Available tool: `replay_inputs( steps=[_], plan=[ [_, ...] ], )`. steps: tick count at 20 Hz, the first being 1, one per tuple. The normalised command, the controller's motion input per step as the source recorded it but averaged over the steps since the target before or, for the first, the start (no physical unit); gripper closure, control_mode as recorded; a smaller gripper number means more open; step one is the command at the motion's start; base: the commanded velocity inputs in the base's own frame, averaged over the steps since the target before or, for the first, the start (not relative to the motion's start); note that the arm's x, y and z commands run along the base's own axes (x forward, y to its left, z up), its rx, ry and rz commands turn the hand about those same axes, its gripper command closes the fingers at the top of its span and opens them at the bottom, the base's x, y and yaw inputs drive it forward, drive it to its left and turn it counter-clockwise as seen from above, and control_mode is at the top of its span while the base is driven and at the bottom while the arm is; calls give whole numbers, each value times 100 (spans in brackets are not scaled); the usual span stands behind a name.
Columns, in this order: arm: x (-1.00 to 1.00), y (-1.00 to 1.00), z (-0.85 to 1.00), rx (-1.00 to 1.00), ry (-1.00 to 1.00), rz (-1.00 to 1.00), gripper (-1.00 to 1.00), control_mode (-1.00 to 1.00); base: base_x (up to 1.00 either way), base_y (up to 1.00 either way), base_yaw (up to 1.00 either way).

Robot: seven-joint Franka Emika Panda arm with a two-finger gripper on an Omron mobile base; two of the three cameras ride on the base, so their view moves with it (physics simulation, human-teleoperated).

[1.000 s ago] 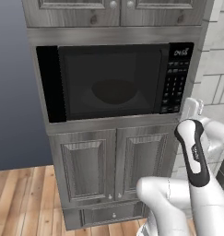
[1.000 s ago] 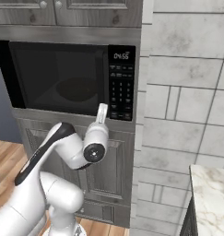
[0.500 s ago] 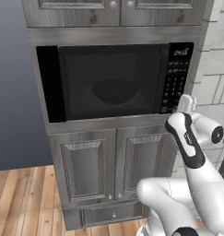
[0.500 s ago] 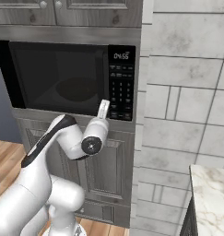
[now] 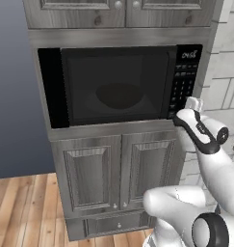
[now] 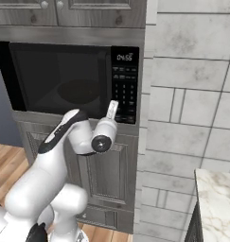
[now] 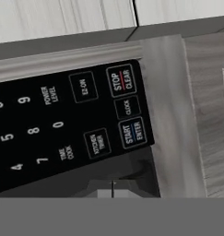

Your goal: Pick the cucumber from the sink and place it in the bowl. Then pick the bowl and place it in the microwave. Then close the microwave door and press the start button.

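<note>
From the left base view, my arm has swung up and in over the last second: my jaws (image 5: 193,103) now sit right at the lower end of the button panel (image 5: 184,79), where a moment ago they hung lower and further out from it. The microwave door (image 5: 109,85) is shut, and through its dark glass I make out the bowl (image 5: 119,96) resting inside the microwave (image 5: 119,83); I cannot tell whether the cucumber lies in it. So I judge only the start press is left.

From the right base view, my jaws (image 6: 113,108) point up at the panel's bottom rows, nearer than before, clenched together with nothing between them, a single blunt tip for pushing. The clock display glows at the panel's top. Grey wood cabinet doors (image 6: 107,160) stand below the microwave, pale stone tiles (image 6: 187,99) run up the wall to the right, and a corner of marble bench (image 6: 216,203) shows at lower right.

From the hand view, the keypad fills my sight, rolled sideways. The START/ENTER button (image 7: 132,132) is just above my tips, with STOP/CLEAR (image 7: 120,80) beyond it. I judge a shift over to the button and then a short push forward should land on start, provided I don't drift toward its neighbours.
</note>
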Motion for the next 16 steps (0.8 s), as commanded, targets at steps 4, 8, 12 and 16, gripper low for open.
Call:
replay_inputs(
  steps=[4,8,12,16],
  plan=[
    [23,-3,-29,0,0,0,100,-100,0,0,0],
    [10,0,-31,0,0,0,100,-100,0,0,0],
    [22,0,-6,0,0,0,100,-100,0,0,0],
    [31,0,7,0,0,0,100,-100,0,0,0]
  ],
)
